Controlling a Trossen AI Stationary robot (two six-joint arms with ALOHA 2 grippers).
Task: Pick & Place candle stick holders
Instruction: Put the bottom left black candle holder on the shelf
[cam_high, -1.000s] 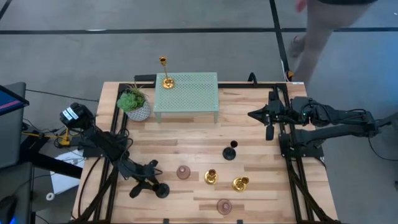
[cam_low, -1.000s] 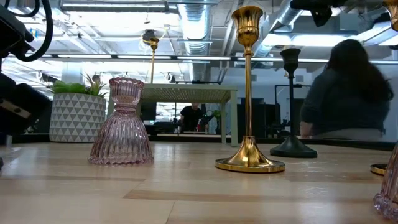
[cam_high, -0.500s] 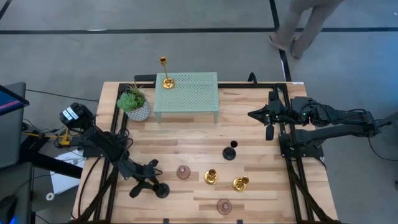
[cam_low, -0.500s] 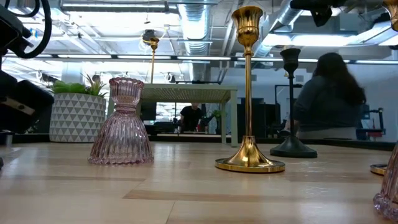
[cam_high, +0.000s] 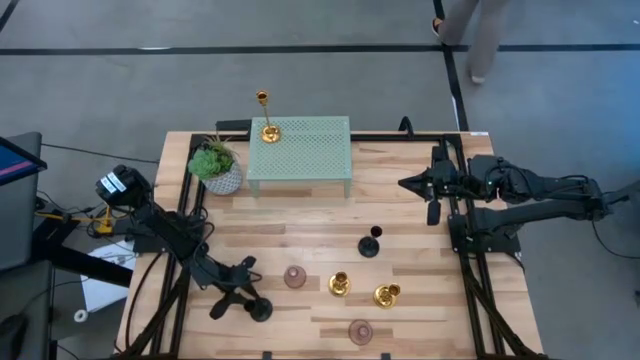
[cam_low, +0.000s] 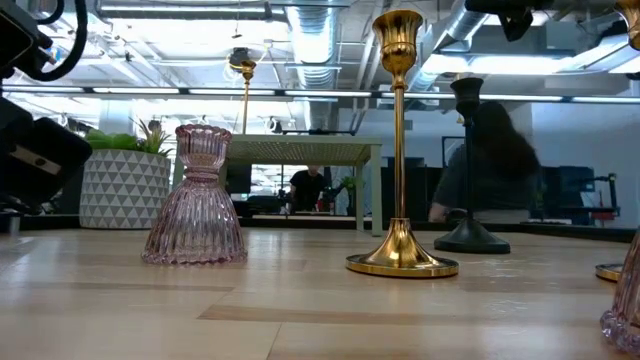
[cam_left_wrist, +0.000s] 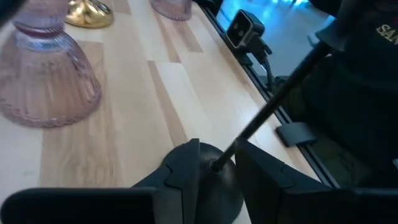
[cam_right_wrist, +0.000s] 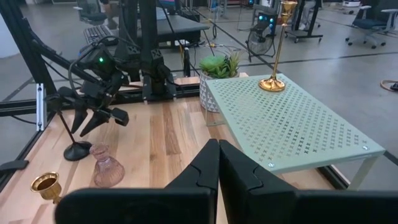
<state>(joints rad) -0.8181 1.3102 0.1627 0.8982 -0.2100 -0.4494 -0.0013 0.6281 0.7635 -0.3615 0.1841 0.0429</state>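
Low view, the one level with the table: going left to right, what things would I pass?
Potted plant → pink glass candle holder → tall gold candle holder → black candle holder.

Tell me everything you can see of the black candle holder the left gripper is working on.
The black candle holder is matte black, with a round flat base and a thin straight stem. It stands near the table's front left corner, its base on the wood. The left gripper has its fingers on either side of the stem just above the base. In the left wrist view the stem looks tilted. A pink holder stands nearby, not touching it.
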